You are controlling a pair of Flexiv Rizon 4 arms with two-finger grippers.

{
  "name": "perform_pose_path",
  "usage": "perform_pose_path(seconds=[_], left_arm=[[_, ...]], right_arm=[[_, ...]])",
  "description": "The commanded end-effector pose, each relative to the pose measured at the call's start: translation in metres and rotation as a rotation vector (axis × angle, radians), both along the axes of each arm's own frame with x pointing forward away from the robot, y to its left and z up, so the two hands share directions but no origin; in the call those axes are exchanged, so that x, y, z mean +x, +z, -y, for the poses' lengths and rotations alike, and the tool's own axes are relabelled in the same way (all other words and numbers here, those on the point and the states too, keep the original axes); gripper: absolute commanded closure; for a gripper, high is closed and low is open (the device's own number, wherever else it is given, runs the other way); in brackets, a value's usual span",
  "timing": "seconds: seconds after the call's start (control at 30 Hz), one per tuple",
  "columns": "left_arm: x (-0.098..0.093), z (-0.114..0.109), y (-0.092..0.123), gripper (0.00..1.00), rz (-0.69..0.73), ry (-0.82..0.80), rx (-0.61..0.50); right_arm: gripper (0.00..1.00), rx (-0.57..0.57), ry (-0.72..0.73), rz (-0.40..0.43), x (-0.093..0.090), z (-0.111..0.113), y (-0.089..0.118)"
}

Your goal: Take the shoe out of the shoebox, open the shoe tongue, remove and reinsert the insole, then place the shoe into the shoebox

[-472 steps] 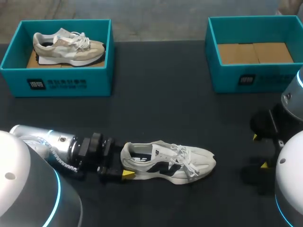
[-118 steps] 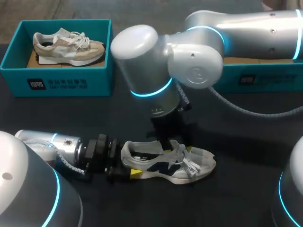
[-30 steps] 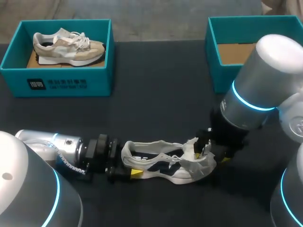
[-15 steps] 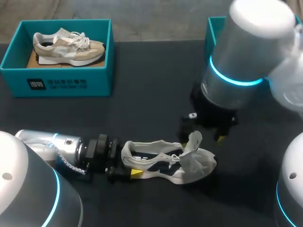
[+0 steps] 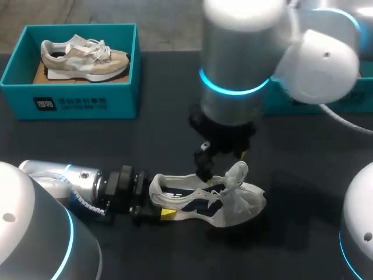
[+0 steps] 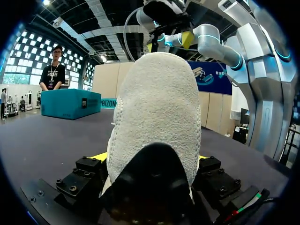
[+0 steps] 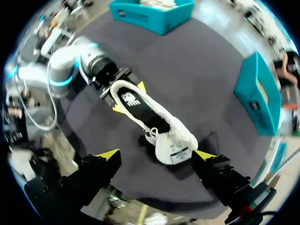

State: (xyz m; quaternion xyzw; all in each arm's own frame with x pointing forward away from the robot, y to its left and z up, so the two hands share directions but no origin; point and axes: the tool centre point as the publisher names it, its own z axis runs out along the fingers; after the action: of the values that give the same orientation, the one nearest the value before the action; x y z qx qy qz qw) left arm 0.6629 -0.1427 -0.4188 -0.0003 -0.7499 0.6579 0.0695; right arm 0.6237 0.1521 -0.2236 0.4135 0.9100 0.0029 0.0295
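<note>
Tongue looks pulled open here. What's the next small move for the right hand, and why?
Probably lower the open right hand into the white shoe to pinch the insole: the tongue is folded forward, the left hand clamps the heel, and the right hand hangs empty above it.

The left arm [image 5: 55, 172] and right arm [image 5: 242, 46] are thick silver-white tubes with rounded joints, each ringed by a glowing cyan band [image 5: 233, 88]. A grey coiled cable [image 5: 81, 203] hugs the left wrist, and a pale hose [image 5: 344, 119] trails from the right arm. The left gripper [image 6: 150, 161] and right gripper [image 7: 157, 157] are black, screw-studded blocks with bright yellow fingertips [image 7: 108, 154] and thin coloured wires [image 7: 255, 204].
</note>
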Motion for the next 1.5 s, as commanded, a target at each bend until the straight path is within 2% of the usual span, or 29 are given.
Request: perform_pose_path(seconds=[0.03,0.33,0.5,0.53,0.57,0.63,0.8,0.93,1.4,1.5], left_arm=[[0.0,-0.001,0.0,1.0,0.0,-0.001,0.002],[0.0,-0.001,0.0,1.0,0.0,-0.001,0.002],[0.0,-0.001,0.0,1.0,0.0,-0.001,0.002],[0.0,-0.001,0.0,1.0,0.0,-0.001,0.002],[0.0,-0.001,0.0,1.0,0.0,-0.001,0.002],[0.0,-0.001,0.0,1.0,0.0,-0.001,0.002],[0.0,-0.001,0.0,1.0,0.0,-0.001,0.002],[0.0,-0.001,0.0,1.0,0.0,-0.001,0.002],[0.0,-0.001,0.0,1.0,0.0,-0.001,0.002],[0.0,-0.001,0.0,1.0,0.0,-0.001,0.002]], right_arm=[[0.0,-0.326,0.225,0.107,0.006,-0.018,-0.006],[0.0,-0.326,0.225,0.107,0.006,-0.018,-0.006],[0.0,-0.299,0.306,0.146,0.011,-0.026,-0.015],[0.55,-0.275,0.347,0.166,0.011,-0.027,-0.016],[0.63,-0.266,0.359,0.171,0.011,-0.027,-0.016],[1.0,-0.23,0.408,0.183,0.012,-0.028,-0.018],[1.0,-0.19,0.47,0.178,0.019,-0.03,-0.028],[1.0,-0.105,0.627,0.2,0.026,-0.033,-0.037],[1.0,-0.105,0.627,0.2,0.026,-0.033,-0.037],[1.0,-0.117,0.682,0.199,0.032,-0.04,-0.05]])
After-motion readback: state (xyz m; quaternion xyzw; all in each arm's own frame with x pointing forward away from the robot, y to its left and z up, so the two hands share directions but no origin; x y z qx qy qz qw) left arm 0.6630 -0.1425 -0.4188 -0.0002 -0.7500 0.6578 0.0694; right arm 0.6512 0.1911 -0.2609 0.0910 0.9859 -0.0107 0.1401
